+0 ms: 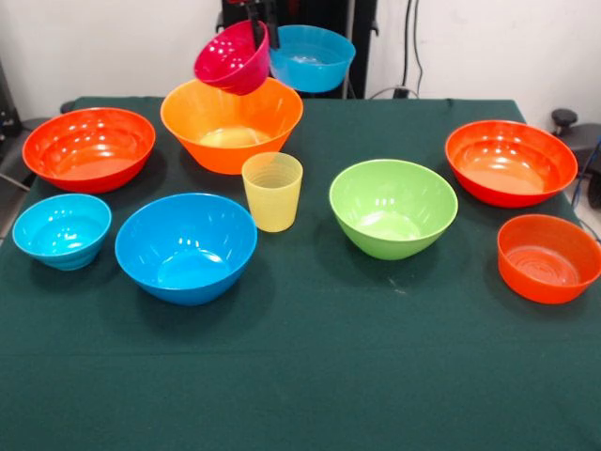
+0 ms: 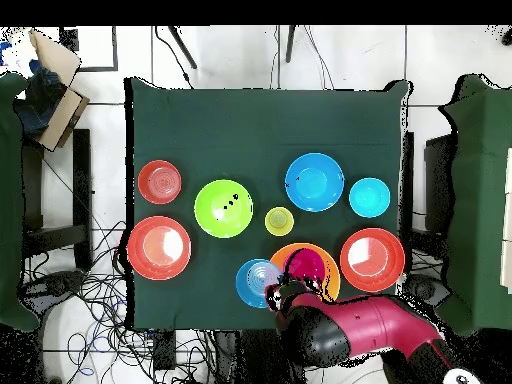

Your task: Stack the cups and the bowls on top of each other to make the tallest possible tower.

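Above the large light-orange bowl (image 1: 231,125), the gripper (image 1: 262,28) grips the rim of a tilted magenta bowl (image 1: 232,58), lifted clear. A blue bowl is also held in the air; the 7 other bowls and the yellow tumbler (image 1: 272,191) sit empty on the table (image 1: 310,376).
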### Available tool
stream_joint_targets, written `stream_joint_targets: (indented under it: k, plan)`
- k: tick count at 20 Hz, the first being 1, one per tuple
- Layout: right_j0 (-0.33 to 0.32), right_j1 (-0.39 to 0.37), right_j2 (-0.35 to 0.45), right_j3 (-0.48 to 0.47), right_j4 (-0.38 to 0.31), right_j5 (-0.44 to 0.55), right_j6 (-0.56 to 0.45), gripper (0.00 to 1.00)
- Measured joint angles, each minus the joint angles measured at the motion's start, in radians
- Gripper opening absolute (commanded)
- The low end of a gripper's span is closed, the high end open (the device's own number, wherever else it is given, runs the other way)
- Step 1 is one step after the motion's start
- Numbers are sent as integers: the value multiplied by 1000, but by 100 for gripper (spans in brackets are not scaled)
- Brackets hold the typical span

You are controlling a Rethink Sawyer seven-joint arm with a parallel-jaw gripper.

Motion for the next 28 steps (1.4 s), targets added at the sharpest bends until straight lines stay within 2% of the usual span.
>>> stream_joint_targets:
  k: [11, 22, 23, 28]
  plan:
    - [-89, 3, 111, -45, -1, 89, 0, 0]
    - [-96, 31, 158, -75, -44, 89, 0, 0]
    - [-96, 35, 163, -77, -49, 89, 0, 100]
    - [-96, 42, 163, -80, -49, 89, 0, 100]
